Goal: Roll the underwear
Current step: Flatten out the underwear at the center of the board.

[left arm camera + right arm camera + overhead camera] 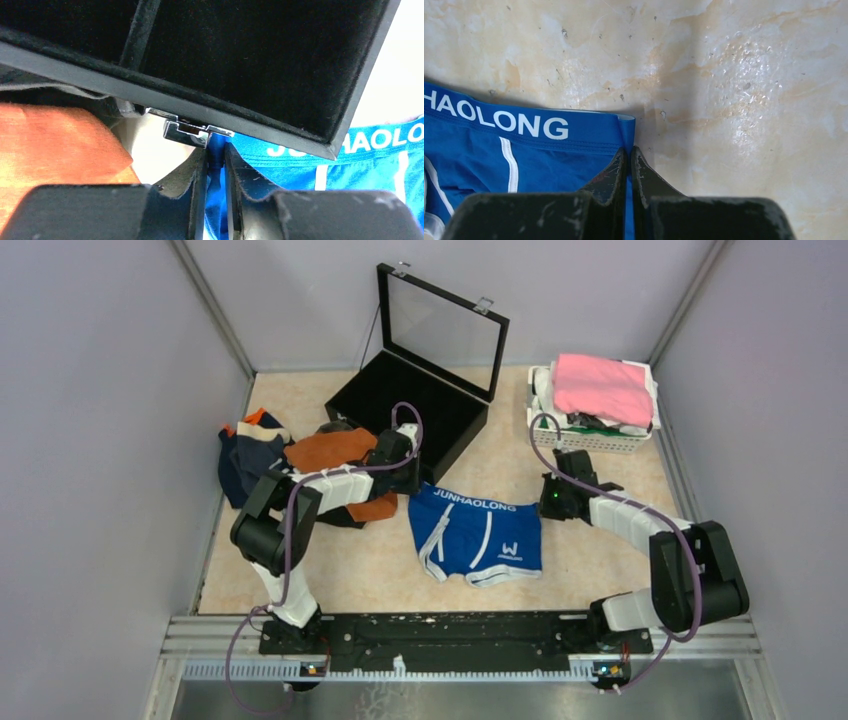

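pinching one blue brief [475, 533] are left tool [215, 151] and right tool [628, 151].

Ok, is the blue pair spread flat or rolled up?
Spread flat, not rolled: the blue underwear lies open on the table, its waistband lettering fully readable and both legs showing.
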Controlling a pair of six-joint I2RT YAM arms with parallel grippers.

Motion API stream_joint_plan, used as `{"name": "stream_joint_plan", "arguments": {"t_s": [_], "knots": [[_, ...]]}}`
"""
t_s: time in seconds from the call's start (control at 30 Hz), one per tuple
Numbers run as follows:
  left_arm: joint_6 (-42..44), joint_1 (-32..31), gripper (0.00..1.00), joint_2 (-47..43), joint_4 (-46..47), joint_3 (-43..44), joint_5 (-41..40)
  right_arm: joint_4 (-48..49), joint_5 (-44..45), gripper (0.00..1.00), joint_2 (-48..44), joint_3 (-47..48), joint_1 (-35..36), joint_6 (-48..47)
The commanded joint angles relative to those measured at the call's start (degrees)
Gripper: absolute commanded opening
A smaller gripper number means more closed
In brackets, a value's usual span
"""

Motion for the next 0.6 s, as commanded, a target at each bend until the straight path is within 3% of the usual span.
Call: {"name": "stream_joint_plan", "arguments": {"t_s": [0.0, 0.13, 0.57], "knots": [[0.8, 0.27, 0.18, -0.43, 4.08, -1.21, 0.69, 0.75, -1.29, 0.0, -3.27, 0.07, -0.42, -0.82], [0.55, 0.24, 0.0, -4.94, 5.42, -3.06, 0.31, 1.03, -3.53, 0.0, -6.73, 0.39, -0.38, -1.61], [-0.04, 0.23, 0.0, -33.97, 5.15, -11.89, 9.26, -0.78, -12.7, 0.0, -31.5, 2.16, -0.4, -3.38]]}}
